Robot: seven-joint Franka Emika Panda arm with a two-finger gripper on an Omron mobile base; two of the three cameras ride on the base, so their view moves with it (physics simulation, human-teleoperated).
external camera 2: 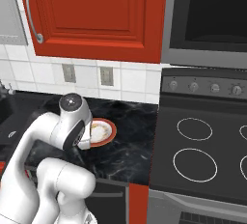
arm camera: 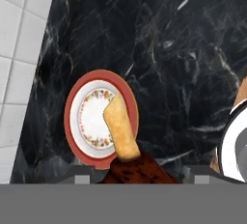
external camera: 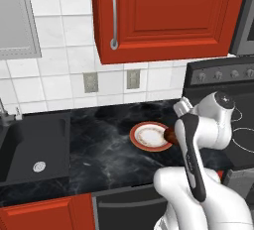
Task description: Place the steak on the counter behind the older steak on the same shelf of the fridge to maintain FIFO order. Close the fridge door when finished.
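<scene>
— Where's the steak [arm camera: 136, 170] right now?

— Low in the hand view, a dark brown glossy lump sitting between the two finger tips of the gripper [arm camera: 136, 175]. In the left base view a bit of the same brown shows just beside the plate [external camera: 150, 136], tucked against the white arm.

— So has it got hold of it?

— Looks that way: the tips sit to either side of the meat, pressed in on it, though most of the lump runs off under the bottom edge there, so I can't see the contact itself.

— And what's underneath?

— The counter [external camera: 99, 144], black marble with pale veins. The plate rests on it, red rim, white middle with a ring of little flowers. The tan, oblong end of the steak, bread-like, is in the air in front of the plate, which is empty.

— Anything else around?

— The black sink [external camera: 30, 149] is set into the counter on the left, well apart from the plate. The stove [external camera 2: 202, 146] with its ring burners sits on the right. Above the counter hangs a red wall cabinet [external camera: 163, 11] with a metal bar handle, and two outlets [external camera: 111, 81] are set in the white tiled wall. From the right base view, the arm bends over the plate and hides part of it.
</scene>
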